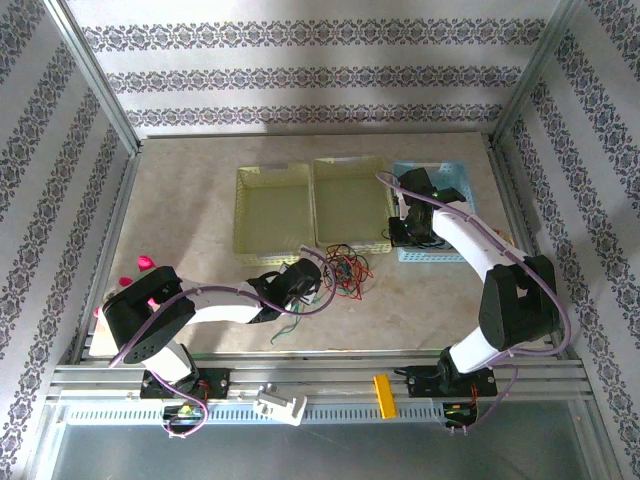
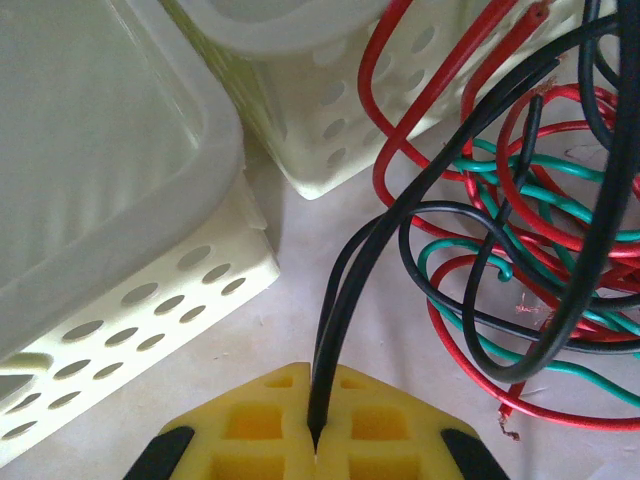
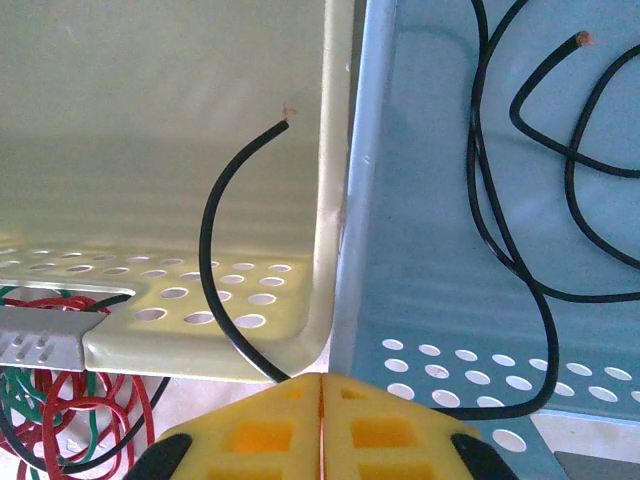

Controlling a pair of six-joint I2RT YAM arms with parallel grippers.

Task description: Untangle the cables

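The cables lie as a red, green and black tangle on the table in front of the middle basket. My left gripper sits just left of the tangle. In the left wrist view it is shut on a doubled black cable that leads into the tangle. My right gripper hovers at the blue basket's near left corner. Its pads are closed where a separate black cable slips under them from both sides. One end arcs over the yellow-green basket; the rest coils in the blue basket.
Two yellow-green baskets stand side by side left of the blue one. A loose green strand trails toward the front edge. A pink object sits by the left arm. A yellow clamp is on the front rail.
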